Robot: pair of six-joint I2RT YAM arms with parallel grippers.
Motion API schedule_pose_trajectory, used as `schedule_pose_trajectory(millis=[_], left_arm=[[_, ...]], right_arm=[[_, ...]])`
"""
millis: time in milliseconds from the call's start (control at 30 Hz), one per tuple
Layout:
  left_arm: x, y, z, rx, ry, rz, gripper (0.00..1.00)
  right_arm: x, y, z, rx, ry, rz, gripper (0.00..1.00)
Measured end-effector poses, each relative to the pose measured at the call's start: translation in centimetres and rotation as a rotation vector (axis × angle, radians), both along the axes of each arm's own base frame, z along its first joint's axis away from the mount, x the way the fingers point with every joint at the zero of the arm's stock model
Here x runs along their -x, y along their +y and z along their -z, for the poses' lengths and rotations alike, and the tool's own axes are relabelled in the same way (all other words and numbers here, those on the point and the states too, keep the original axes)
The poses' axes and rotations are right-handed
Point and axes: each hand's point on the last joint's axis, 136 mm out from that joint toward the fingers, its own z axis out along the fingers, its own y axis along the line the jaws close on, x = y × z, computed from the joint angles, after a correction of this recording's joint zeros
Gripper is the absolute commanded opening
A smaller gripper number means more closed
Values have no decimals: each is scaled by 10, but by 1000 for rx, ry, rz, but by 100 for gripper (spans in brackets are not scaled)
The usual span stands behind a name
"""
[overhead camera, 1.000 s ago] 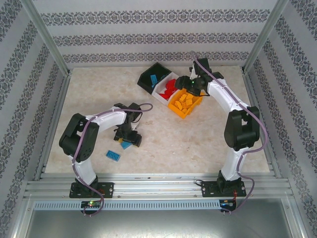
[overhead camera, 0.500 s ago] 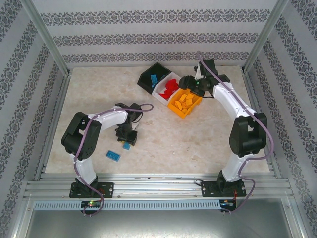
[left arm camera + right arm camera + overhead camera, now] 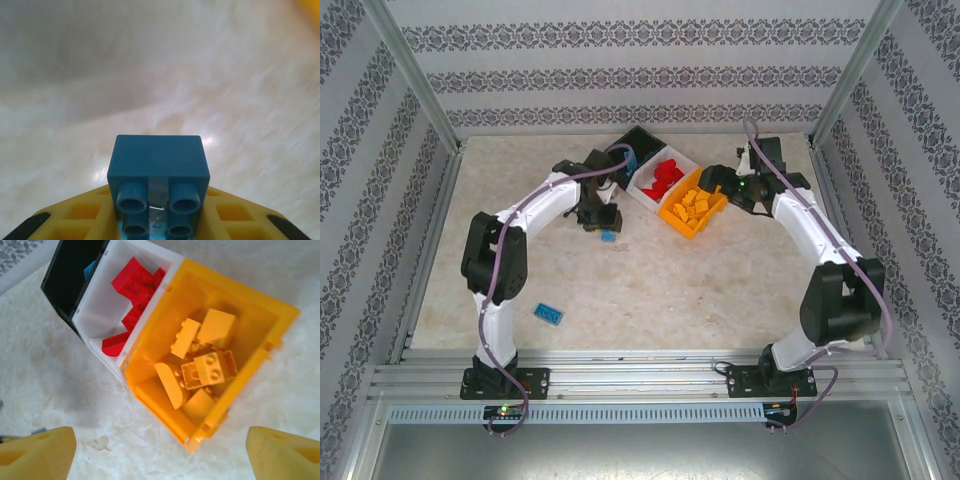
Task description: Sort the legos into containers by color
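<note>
My left gripper (image 3: 601, 216) is shut on a blue lego (image 3: 608, 237) and holds it above the table, just left of the containers. In the left wrist view the blue lego (image 3: 157, 162) sits studs-toward-camera between the yellow fingers (image 3: 75, 217). A second blue lego (image 3: 549, 314) lies on the table near the left arm's base. The black bin (image 3: 642, 140), white bin (image 3: 670, 190) and orange bin (image 3: 692, 226) stand joined in a row. My right gripper (image 3: 716, 186) hovers open beside the orange bin (image 3: 155, 405), nothing between its fingers (image 3: 35, 452).
Yellow legos (image 3: 210, 367) fill the orange bin, red legos (image 3: 137, 282) lie in the white bin (image 3: 100, 315), and a blue lego (image 3: 90, 269) shows in the black bin (image 3: 70, 270). Patterned walls and metal posts enclose the table (image 3: 720, 290).
The left gripper shut on the blue lego, lifted it and carried it up and right toward the bins. The right gripper opened wider and drew back to the right of the orange bin.
</note>
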Motion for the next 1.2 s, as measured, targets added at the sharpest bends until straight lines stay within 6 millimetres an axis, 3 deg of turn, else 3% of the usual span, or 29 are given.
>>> schedule_pose_trajectory(millis=[233, 433, 667, 1000, 1200], left_arm=[[-94, -13, -28, 262, -83, -235, 34], [-145, -26, -47, 472, -121, -395, 34], [-185, -41, -47, 670, -105, -568, 35], [-222, -50, -70, 871, -101, -713, 35], [-241, -52, -68, 917, -94, -773, 35]], right_arm=[[42, -12, 0, 29, -44, 16, 98], [77, -24, 6, 74, -90, 45, 98], [103, -27, 18, 90, -123, 75, 98], [128, 3, 48, 71, -79, 42, 98], [135, 10, 53, 79, -72, 39, 98]])
